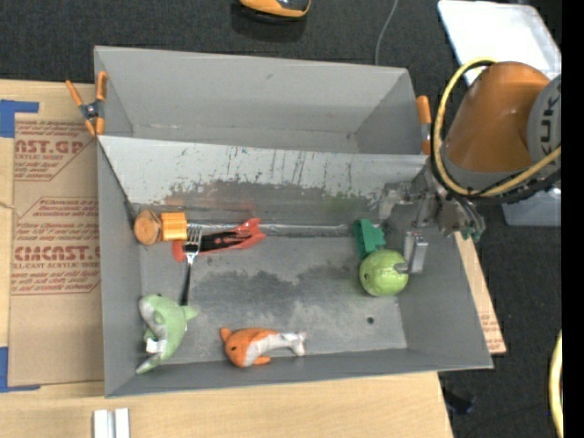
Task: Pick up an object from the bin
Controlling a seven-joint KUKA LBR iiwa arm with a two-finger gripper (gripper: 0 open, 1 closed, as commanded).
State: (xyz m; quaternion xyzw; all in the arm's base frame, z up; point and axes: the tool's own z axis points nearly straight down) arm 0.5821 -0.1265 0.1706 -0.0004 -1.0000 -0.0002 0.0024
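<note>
Seemingly touching it, the green apple [381,275] lies just beside the gripper [415,250].

Bin [274,108] contents: apple [383,274] lying at right, block [370,236] just behind it; cylinder [157,226], clip [233,237], fork [190,261] lying back left; 2 toys lying along front wall, plush figure [162,325] left of fish [260,345].

Dark floor [347,16], soft even light

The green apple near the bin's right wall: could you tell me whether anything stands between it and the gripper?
Nothing visible does. The gripper hangs right at the upper right edge of the green apple. A teal block lies at the apple's upper left, not between them.
</note>
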